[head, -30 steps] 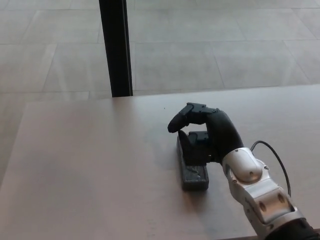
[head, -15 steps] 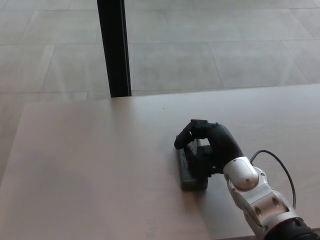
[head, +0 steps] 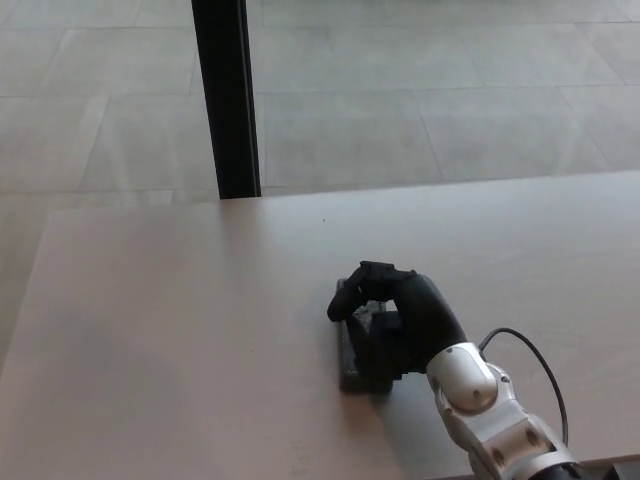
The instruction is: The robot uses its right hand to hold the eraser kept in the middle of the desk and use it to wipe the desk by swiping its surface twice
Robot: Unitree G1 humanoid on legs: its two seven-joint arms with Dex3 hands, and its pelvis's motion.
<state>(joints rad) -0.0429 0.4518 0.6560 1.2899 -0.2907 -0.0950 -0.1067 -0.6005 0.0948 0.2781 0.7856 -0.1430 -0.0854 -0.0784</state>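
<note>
On the bare desk (head: 150, 330) the black eraser (head: 352, 372) lies flat near the middle, and the robot's right hand (head: 395, 320) has its fingers (head: 350, 292) curled around it. To wipe well, it should press down flat and slide slowly. Since a second ago, hand and eraser have moved a little left and closer to the robot.

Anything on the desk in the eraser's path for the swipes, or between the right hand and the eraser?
Nothing visible. The right hand is closed on the eraser, with nothing between them. The desk shows bare surface on every side of the eraser, so the swipe paths look open.
</note>
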